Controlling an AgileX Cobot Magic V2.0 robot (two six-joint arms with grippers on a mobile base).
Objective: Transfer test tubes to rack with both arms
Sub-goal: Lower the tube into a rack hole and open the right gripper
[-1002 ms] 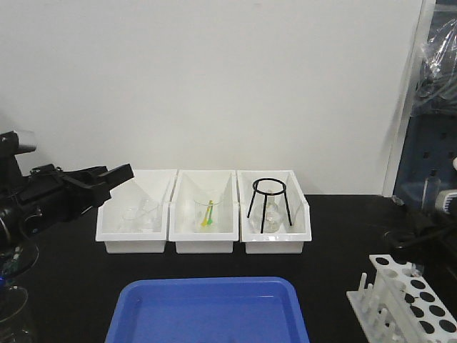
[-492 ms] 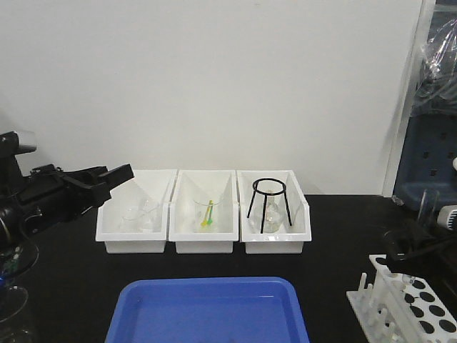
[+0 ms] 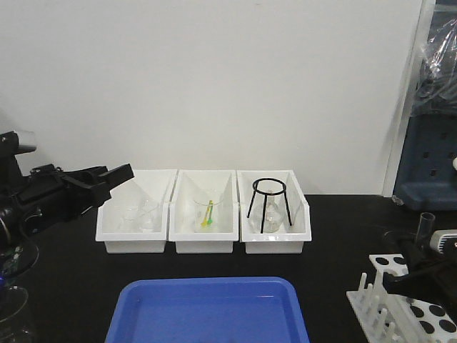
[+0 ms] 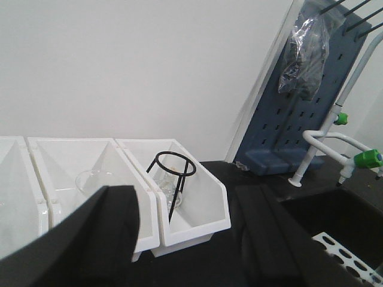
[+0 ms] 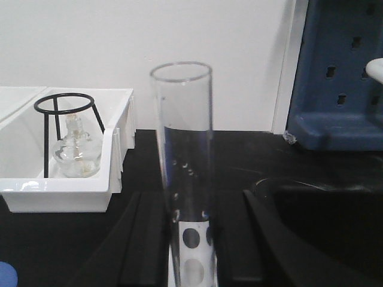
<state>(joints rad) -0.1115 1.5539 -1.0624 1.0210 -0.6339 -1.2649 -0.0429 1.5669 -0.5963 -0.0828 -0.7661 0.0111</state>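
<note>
Test tube [image 5: 182,149] upright over rack [image 3: 375,307], clamped by R fingers [image 5: 140,251]; L fingers [image 4: 266,239] apart, empty.

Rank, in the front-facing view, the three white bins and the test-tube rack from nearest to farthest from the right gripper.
1. Test-tube rack: just beneath the right gripper, which holds a test tube.
2. Bin with black tripod: rightmost bin.
3. Middle bin: centre.
4. Left bin: farthest left.
</note>
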